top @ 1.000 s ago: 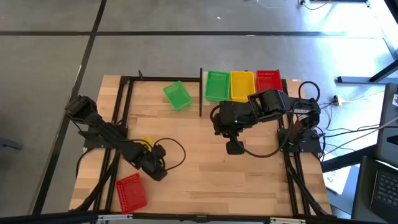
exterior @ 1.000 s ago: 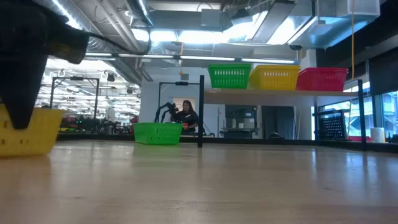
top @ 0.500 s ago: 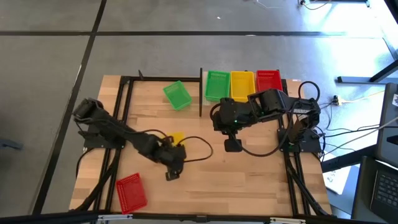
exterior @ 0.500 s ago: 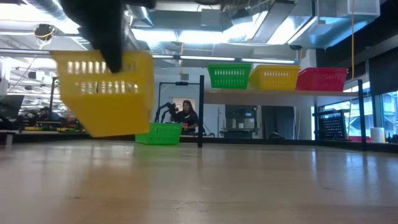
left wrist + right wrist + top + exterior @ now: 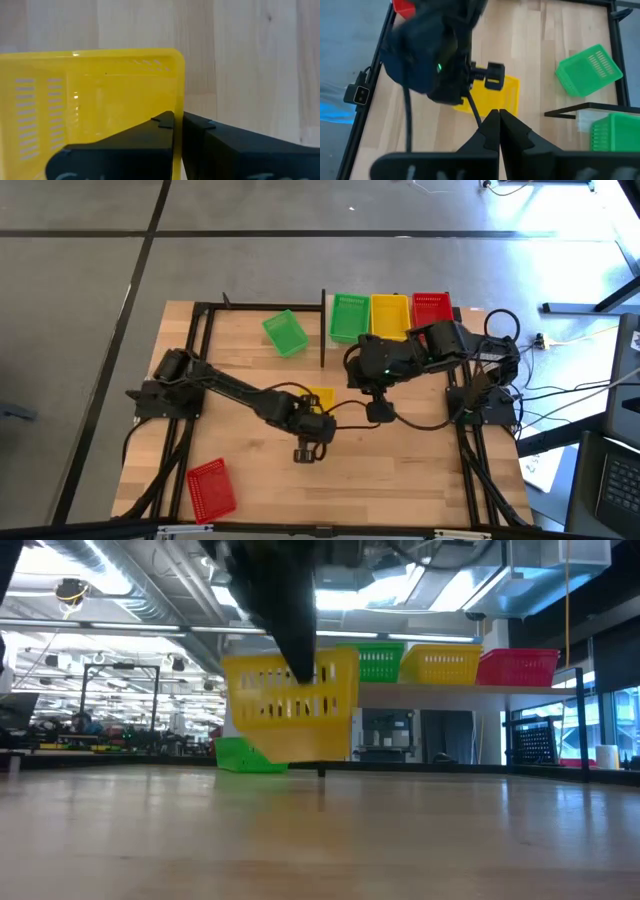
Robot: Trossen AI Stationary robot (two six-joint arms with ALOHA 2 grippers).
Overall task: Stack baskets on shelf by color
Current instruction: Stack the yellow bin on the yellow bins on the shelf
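A yellow mesh basket (image 5: 320, 397) hangs above the middle of the table, shut in my left gripper (image 5: 318, 412). The low view shows this yellow basket (image 5: 290, 705) clear of the tabletop. My right gripper (image 5: 378, 412) hovers just right of it, shut and empty, as the right wrist view (image 5: 498, 117) shows. On the shelf (image 5: 450, 687) stand a green basket (image 5: 349, 317), a yellow basket (image 5: 389, 317) and a red basket (image 5: 432, 310). Another green basket (image 5: 284, 332) rests on the table left of the shelf's dark post (image 5: 322, 330). A red basket (image 5: 211, 487) lies near the near left corner. My left gripper (image 5: 178, 122) pinches one upright wall of the yellow basket at its rim (image 5: 178, 95), with one finger (image 5: 150, 137) inside the basket and the other (image 5: 220, 140) outside. The fingers come from above, pointing down. The basket hangs lifted clear, slightly tilted.
Black frame rails run along the table's left (image 5: 190, 380) and right (image 5: 465, 450) sides. Cables loop across the wood between the two arms (image 5: 410, 425). Bare tabletop lies on the near side, right of the red basket.
My left gripper has carried the yellow basket up off the table and toward the table's right and far side, from the near left area to the middle, close to my right gripper. The basket now hangs clear of the wood.
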